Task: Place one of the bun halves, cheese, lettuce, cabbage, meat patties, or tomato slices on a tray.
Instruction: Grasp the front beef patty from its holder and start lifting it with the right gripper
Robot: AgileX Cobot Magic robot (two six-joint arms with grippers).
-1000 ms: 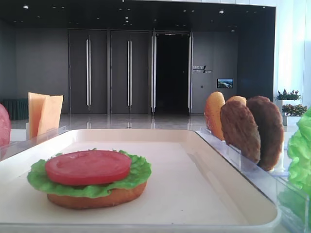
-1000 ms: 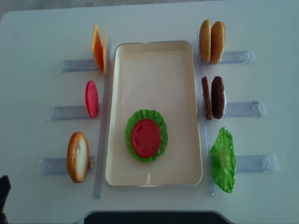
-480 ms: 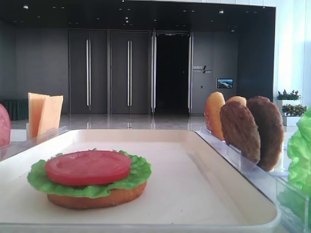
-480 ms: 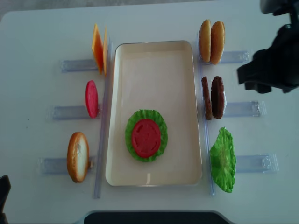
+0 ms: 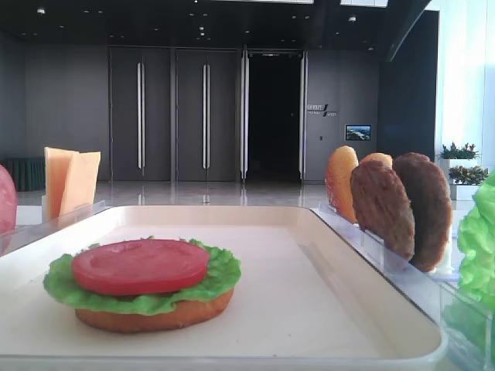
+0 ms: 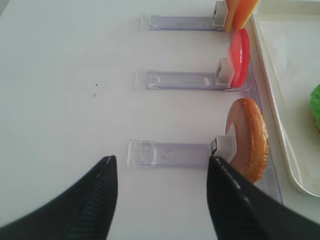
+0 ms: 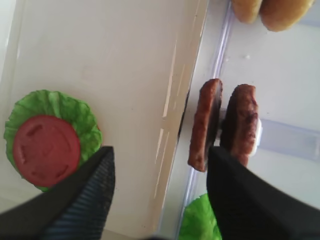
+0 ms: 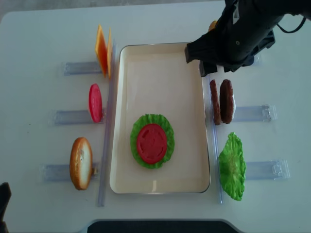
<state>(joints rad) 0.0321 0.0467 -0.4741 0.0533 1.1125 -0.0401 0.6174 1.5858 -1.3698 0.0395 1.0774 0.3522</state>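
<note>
On the cream tray (image 8: 160, 68) lies a stack: a bun half below, lettuce (image 8: 168, 130), and a tomato slice (image 8: 151, 143) on top. Two meat patties (image 7: 205, 125) stand on edge just right of the tray. My right gripper (image 7: 160, 155) hangs open and empty above the tray's right rim, its right finger beside the patties. The right arm (image 8: 233, 34) hides most of the bun halves (image 7: 270, 10) at the back right. My left gripper (image 6: 160, 162) is open over bare table, left of a standing bun half (image 6: 247, 137), tomato slice (image 6: 240, 57) and cheese (image 6: 240, 10).
A loose lettuce leaf (image 8: 232, 166) stands at the front right. Clear plastic holders (image 8: 257, 113) prop the food on both sides. A long clear rail (image 8: 106, 145) runs along the tray's left edge. The white table's front edge is close below the tray.
My right arm has come in from the right edge and moved left over the tray's back right corner, and its jaws have widened. The food and the left gripper have not moved.
</note>
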